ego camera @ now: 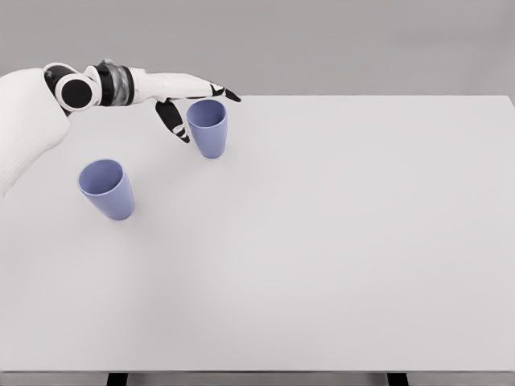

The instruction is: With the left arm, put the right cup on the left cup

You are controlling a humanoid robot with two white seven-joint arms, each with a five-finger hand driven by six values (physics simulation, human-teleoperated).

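Grey backdrop, plain, no detail. White table (338, 241) fills most of view, far edge just behind the cups, two dark legs showing under near edge.

Counted: 2 cups, 1 arm, 1 hand. Nothing else on the top.

Landmark = right cup (208, 127): lavender-blue, upright, mouth up, standing on table near far edge, left of centre.

Left cup (107, 188): same colour and shape, also upright, mouth open to camera. Sits nearer the camera and to the left of right cup, well apart from it, not touching. Soft shadows under both.

Left arm comes in from upper-left edge, white shell w/ black joint ring and grey wrist band, reaching across toward right cup. Left hand (187, 95) right at right cup: fingers (219, 90) stretched out straight past the far side of rim, black tips pointing right; thumb (172, 119) hanging down on cup's left side, just beside the wall. Fingers spread wide, not curled, cup sits in the gap between thumb and fingers. Holding nothing. Contact btwn thumb and cup wall: can't tell, looks v. close.

Right cup flat on table, not lifted, not tilted. Not stacked on left cup.

Table right of right cup: plain white, evenly lit.
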